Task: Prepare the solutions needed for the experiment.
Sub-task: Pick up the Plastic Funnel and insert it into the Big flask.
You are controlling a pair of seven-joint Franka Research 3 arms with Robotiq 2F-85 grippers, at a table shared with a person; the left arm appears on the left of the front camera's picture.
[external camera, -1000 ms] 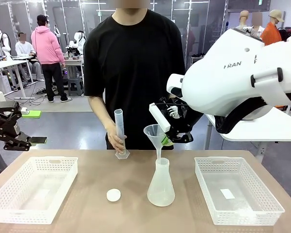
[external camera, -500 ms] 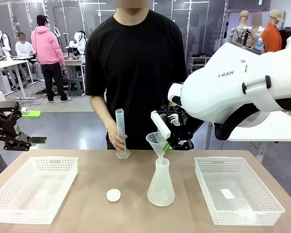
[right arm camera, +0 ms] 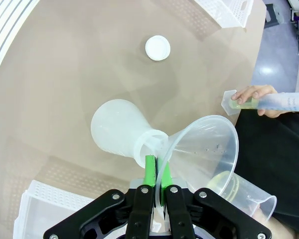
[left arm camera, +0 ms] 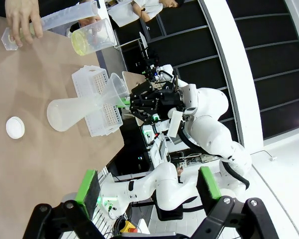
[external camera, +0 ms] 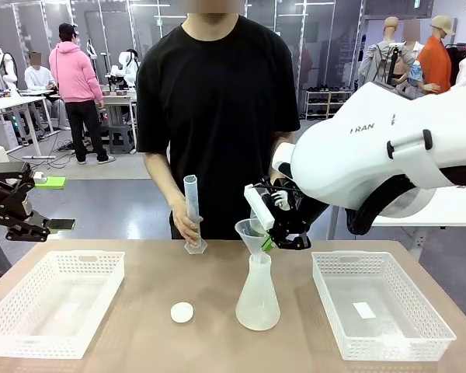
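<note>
My right gripper [external camera: 269,239] [right arm camera: 157,175] is shut on the rim of a clear funnel [external camera: 252,232] [right arm camera: 205,147]. The funnel's stem sits in the neck of an empty frosted conical flask [external camera: 258,298] [right arm camera: 117,135] at mid-table. Across the table a person's hand steadies a graduated cylinder [external camera: 191,212] [right arm camera: 276,102] standing on the table. The solutions show as pale yellow-green liquid in the cylinder's foot [right arm camera: 237,103] and in a beaker [left arm camera: 87,40] [right arm camera: 224,184] held behind the funnel. My left gripper [external camera: 53,226] [left arm camera: 148,185] hangs open off the table's left edge.
A white round cap [external camera: 182,312] [right arm camera: 157,48] lies on the table left of the flask. A white mesh basket [external camera: 31,326] stands at the front left and another [external camera: 419,334] at the front right. The person stands close to the far edge.
My right gripper has come down with the funnel, and the stem now sits in the flask's neck. The left arm and the cylinder have stayed put.
</note>
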